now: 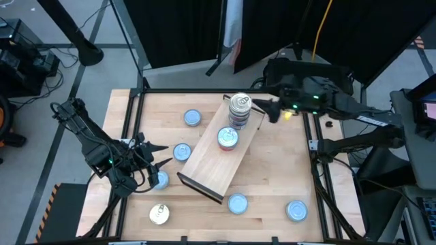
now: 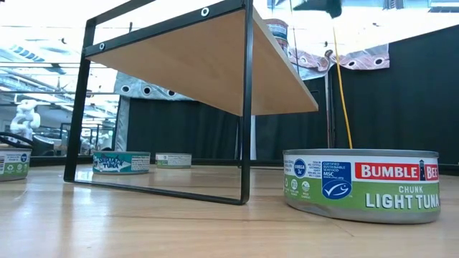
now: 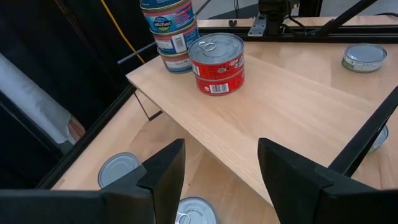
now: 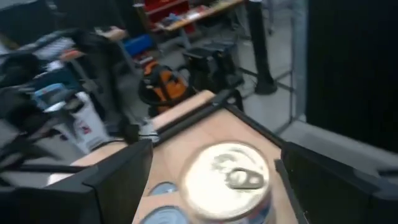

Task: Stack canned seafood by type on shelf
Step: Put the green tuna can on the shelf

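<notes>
The shelf [image 1: 219, 160], a light-wood board on black end frames [image 2: 246, 107], lies slantwise mid-table. A stack of tins [image 1: 240, 109] with a cream pull-tab top stands at its far end. A red-sided tin pair [image 3: 217, 62] stands beside the stack. My right gripper [image 1: 267, 111] is open, level with the top tin [image 4: 227, 177] on its right, its fingers apart from it. My left gripper [image 1: 159, 155] hovers open near the table's left edge, between two loose blue-topped tins [image 1: 182, 152] [image 1: 160, 179].
Loose tins rest flat on the table: one by the far left [image 1: 193, 118], a cream-topped one at the near left [image 1: 159, 214], and two blue-topped ones along the near edge [image 1: 237, 203] [image 1: 296, 210]. A black frame [image 1: 313, 146] borders the table.
</notes>
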